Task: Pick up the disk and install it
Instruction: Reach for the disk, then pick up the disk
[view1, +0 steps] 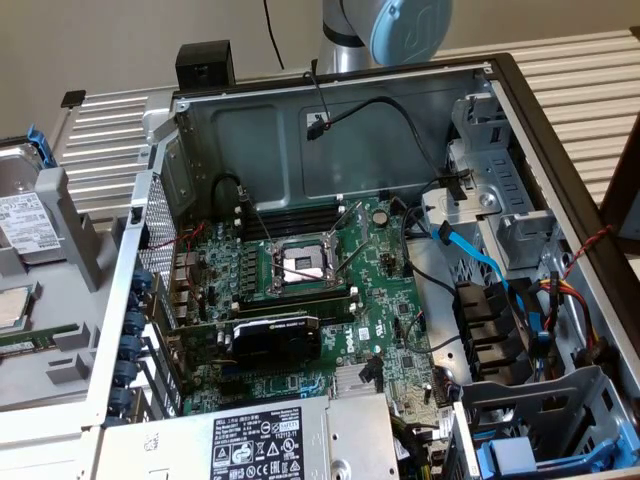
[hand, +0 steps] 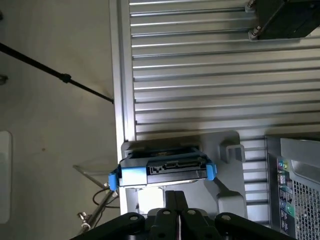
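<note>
Ribbed metal desk (hand: 200, 75) lies under everything. On it the disk (hand: 170, 169), at the left edge of the exterior view, sits in a grey holder (hand: 230, 172), clipped in its blue carrier. I judge it heavy, rigid and shock-sensitive; its firm long sides look best to grasp. My gripper (hand: 175, 196) is pressed together, empty, near the disk but apart.

The exterior view looks steeply down from close by into the open computer case (view1: 330, 130). The wrist view faces straight down at the slatted table's (hand: 200, 75) edge. Both views take in the disk (hand: 162, 169) and the case's vented side.
</note>
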